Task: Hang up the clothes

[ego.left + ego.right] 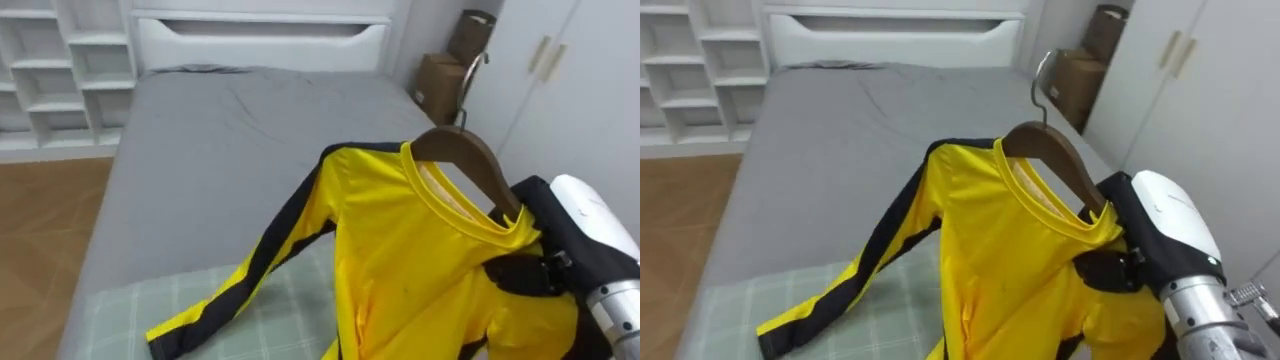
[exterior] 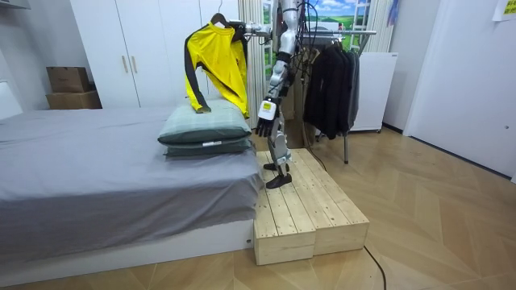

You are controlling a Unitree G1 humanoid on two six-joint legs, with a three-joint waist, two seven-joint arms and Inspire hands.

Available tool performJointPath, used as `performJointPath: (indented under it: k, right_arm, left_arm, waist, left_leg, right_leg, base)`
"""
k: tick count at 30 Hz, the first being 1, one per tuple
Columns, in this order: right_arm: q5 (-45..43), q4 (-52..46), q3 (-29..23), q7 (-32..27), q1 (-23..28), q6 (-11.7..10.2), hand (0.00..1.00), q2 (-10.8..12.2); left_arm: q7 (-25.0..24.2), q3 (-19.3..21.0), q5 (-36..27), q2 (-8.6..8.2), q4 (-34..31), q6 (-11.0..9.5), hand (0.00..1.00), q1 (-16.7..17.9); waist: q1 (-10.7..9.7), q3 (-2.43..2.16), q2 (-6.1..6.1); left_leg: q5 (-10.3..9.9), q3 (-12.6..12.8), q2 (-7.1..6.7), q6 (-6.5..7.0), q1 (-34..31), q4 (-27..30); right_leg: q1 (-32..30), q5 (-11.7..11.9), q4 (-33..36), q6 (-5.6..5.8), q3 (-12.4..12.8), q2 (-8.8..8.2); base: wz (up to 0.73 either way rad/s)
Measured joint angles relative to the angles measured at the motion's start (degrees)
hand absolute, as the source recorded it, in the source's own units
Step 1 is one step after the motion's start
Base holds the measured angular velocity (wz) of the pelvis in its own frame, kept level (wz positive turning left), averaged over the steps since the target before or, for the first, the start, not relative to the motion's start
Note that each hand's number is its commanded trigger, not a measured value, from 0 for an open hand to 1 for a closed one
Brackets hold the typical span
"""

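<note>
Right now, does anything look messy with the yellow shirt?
No. The yellow shirt is on the wooden hanger in the right robot hand, and one sleeve hangs down above the checked pillow.

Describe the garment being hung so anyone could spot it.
On the grey bed lie stacked pillows; above them a shirt hangs on a wooden hanger at the robot's right hand. It is bright yellow with black sleeve stripes, unlike the dark clothes on the rack.
</note>
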Motion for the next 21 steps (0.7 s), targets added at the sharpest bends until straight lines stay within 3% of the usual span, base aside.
performJointPath:
  k: [4, 7, 11, 13, 14, 15, 16, 17, 18, 21]
  right_arm:
    - [0.50, -0.10, 0.30, 0.06, -0.14, -0.73, 1.00, -0.01]
    - [1.34, -0.16, 0.35, 0.31, -0.30, -1.57, 1.00, -0.01]
    - [2.51, -0.19, 0.33, 0.35, -0.45, -2.95, 1.00, -0.29]
    - [2.50, -0.04, 0.63, 0.31, -0.53, -3.12, 1.00, -0.55]
    - [2.72, -0.04, 0.69, 0.26, -0.53, -3.78, 1.00, -0.78]
    - [3.20, -0.01, 0.98, -0.18, -0.52, -4.12, 1.00, -1.17]
    - [3.18, 0.02, 1.38, -0.66, -0.54, -4.13, 1.00, -1.50]
    - [3.26, 0.14, 2.09, -1.44, -0.61, -4.08, 1.00, -1.74]
    - [3.38, 0.13, 2.25, -1.74, -0.65, -4.02, 1.00, -1.78]
    - [4.65, 1.71, 2.82, -1.96, -2.46, -4.00, 1.00, -1.99]
  left_arm:
    - [-0.02, -1.62, -0.04, 0.16, -0.03, 0.63, 0.00, -0.72]
    - [0.14, -1.68, -0.08, 0.49, -0.19, 0.71, 0.00, -0.73]
    - [0.36, -1.40, 0.49, 2.16, -0.46, 0.82, 0.00, -0.77]
    - [0.45, -0.94, 1.05, 2.54, -0.55, 1.06, 0.00, -0.75]
    - [0.74, -0.92, 1.08, 2.36, -0.80, 1.91, 0.00, -0.75]
    - [1.44, -0.91, 1.08, 2.08, -0.86, 2.73, 0.00, -0.66]
    - [1.70, -0.90, 1.08, 1.96, -0.85, 3.10, 0.00, -0.47]
    - [2.40, -0.98, 1.11, 1.84, -0.82, 3.47, 0.00, 0.32]
    - [3.03, -0.93, 1.44, 1.57, -0.85, 3.60, 0.00, 1.17]
    - [3.56, -0.37, 2.95, 0.74, -0.84, 4.15, 0.00, 2.67]
  waist:
    - [-0.80, -0.11, -0.02]
    - [-1.04, -0.01, 0.07]
    - [-0.90, -0.34, -0.48]
    - [0.05, -0.29, -0.63]
    - [0.18, -0.25, -0.55]
    - [0.42, -0.16, -0.47]
    - [0.68, -0.12, -0.43]
    - [0.57, 0.09, -0.76]
    - [0.79, 0.22, -1.05]
    - [2.96, 0.31, -0.50]
  left_leg:
    - [-0.22, 1.89, 0.65, -0.48, 0.99, 0.16]
    - [-0.88, 3.18, 2.31, -1.40, 0.98, 2.27]
    - [-3.69, 5.24, 7.42, -3.84, 0.49, 10.55]
    - [-3.68, 2.04, 9.21, -4.06, -0.12, 15.39]
    - [-3.35, -2.90, 9.59, -4.12, -1.00, 18.02]
    - [-2.64, -8.33, 9.15, -4.01, -1.96, 19.87]
    - [-2.27, -10.95, 8.73, -4.01, -2.56, 20.45]
    - [-2.19, -16.34, 6.42, -4.21, -3.59, 19.69]
    - [-2.42, -20.91, 2.66, -4.05, -4.71, 16.68]
    - [-1.64, -29.39, -3.77, -3.99, -7.39, 7.38]
  right_leg:
    - [0.07, 0.08, -0.11, -0.20, 0.30, 0.74]
    - [-0.11, -0.18, 0.02, -0.89, 0.93, 1.80]
    - [-1.09, -2.81, 3.13, -2.91, 0.90, 3.73]
    - [-1.31, -3.76, 4.78, -3.94, 3.11, 5.19]
    - [-1.02, -4.01, 5.13, -4.54, 4.61, 6.21]
    - [-0.73, -3.91, 5.13, -5.10, 6.65, 7.23]
    - [-0.43, -3.76, 5.16, -5.40, 7.94, 7.65]
    - [-0.24, -3.69, 5.19, -5.65, 10.28, 8.00]
    - [-0.77, -3.53, 5.14, -5.60, 12.87, 8.04]
    - [-2.43, -2.19, 4.92, -5.24, 19.42, 9.39]
  base:
    - [-0.28]
    - [-0.30]
    - [-0.44]
    - [-0.64]
    - [-0.73]
    - [-0.78]
    - [-0.81]
    - [-0.84]
    - [-0.90]
    - [-1.19]
